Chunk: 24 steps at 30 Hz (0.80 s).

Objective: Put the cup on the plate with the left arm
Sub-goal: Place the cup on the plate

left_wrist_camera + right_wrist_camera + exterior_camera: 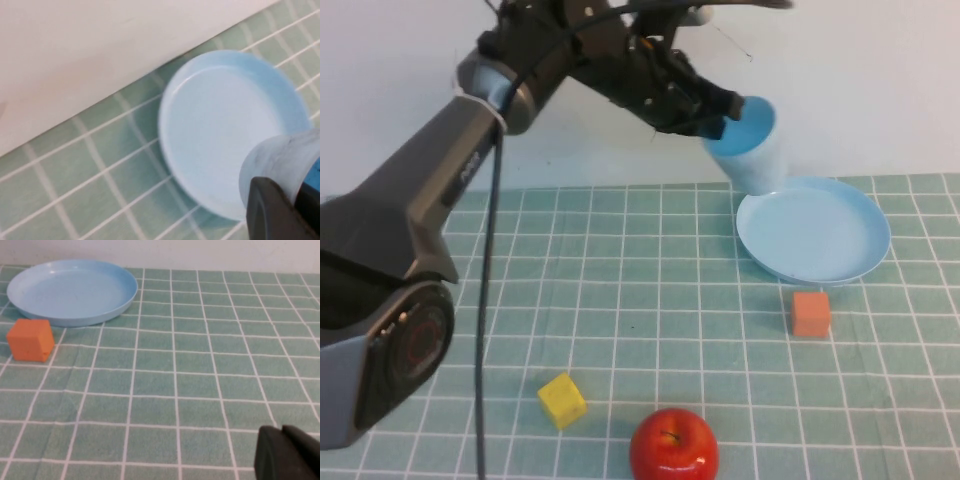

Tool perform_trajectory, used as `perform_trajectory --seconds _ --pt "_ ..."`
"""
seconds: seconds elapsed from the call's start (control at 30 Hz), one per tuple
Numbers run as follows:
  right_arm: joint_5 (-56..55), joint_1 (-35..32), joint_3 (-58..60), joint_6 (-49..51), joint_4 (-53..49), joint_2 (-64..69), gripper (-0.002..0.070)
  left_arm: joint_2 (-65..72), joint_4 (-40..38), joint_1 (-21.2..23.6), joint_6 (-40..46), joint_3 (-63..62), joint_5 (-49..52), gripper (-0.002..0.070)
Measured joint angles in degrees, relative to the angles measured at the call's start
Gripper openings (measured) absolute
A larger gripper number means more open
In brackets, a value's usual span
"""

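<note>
My left gripper (pixel 725 112) is shut on the light blue cup (pixel 750 147), gripping its rim, and holds it tilted in the air just above the far left edge of the light blue plate (pixel 815 232). In the left wrist view the cup (pixel 280 160) is close in front of the black finger (pixel 270 210), with the plate (pixel 225 125) below it. The plate also shows in the right wrist view (pixel 72 290). My right gripper (pixel 290 452) is low over the cloth, apart from the plate, its fingers together and empty. It does not show in the high view.
An orange cube (pixel 811 313) lies just in front of the plate, also in the right wrist view (pixel 31 340). A yellow cube (pixel 562 399) and a red apple (pixel 674 447) lie at the front of the green checked cloth. A white wall stands behind.
</note>
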Motion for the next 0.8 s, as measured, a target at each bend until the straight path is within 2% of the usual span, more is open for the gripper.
perform_trajectory --seconds 0.3,0.47,0.8 --pt "0.00 0.00 0.00 0.00 0.00 0.00 -0.0002 1.83 3.95 -8.36 -3.78 -0.89 -5.59 0.0013" --pt "0.00 0.00 0.00 0.00 0.00 0.00 -0.0002 5.26 8.10 -9.05 -7.35 -1.16 -8.29 0.0013" --pt "0.00 0.00 0.00 0.00 0.00 0.00 -0.0002 11.33 9.57 -9.05 -11.52 -1.16 -10.84 0.0013"
